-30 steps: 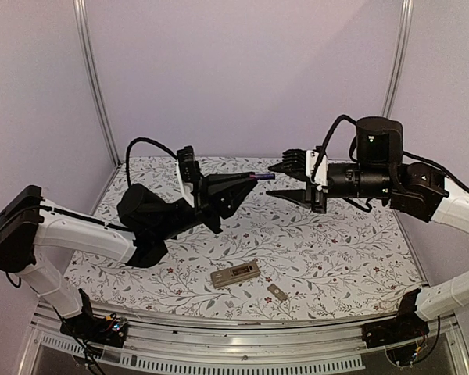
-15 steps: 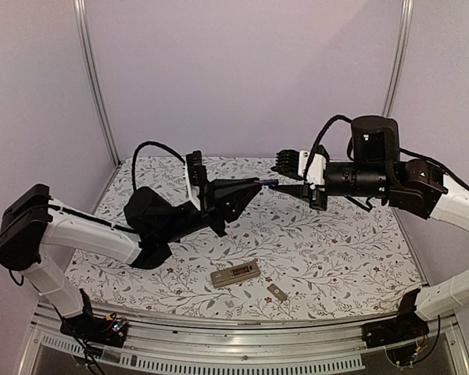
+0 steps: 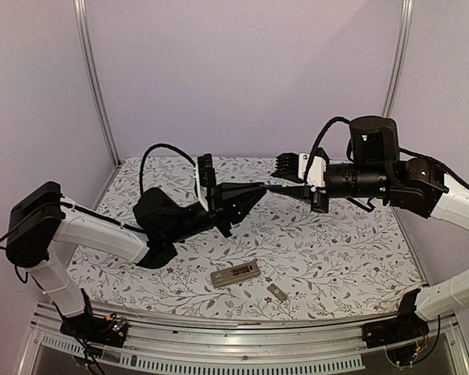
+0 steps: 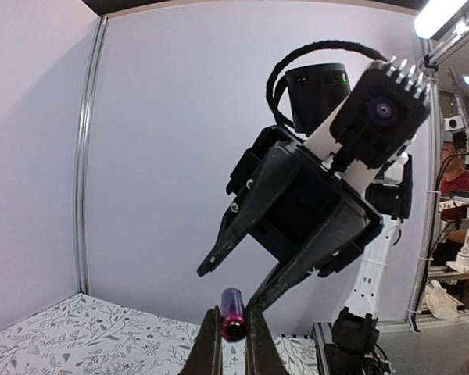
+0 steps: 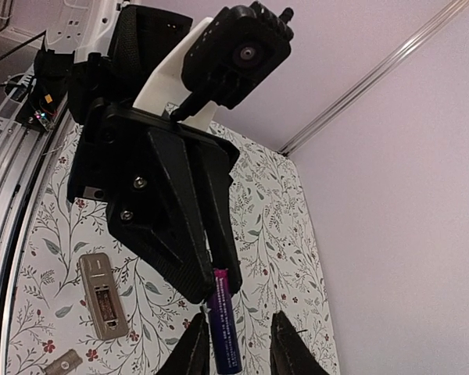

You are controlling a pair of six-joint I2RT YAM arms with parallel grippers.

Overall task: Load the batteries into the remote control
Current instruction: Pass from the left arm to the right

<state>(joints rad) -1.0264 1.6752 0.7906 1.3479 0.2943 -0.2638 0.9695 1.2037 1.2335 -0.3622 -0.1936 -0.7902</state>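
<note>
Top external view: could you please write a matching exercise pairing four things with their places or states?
1 battery
2 remote control
3 cover piece
4 right gripper

A recess up on the table
B open around the battery
C pinched in the left gripper
D flat, just right of the remote control

Pairs: 1-C, 2-A, 3-D, 4-B

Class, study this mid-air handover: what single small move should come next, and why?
Probably the right tool should close on the battery. The left tool pinches one end of it in mid-air, while the right tool's fingers straddle the free end with a gap showing, so it is not yet gripped there.
</note>
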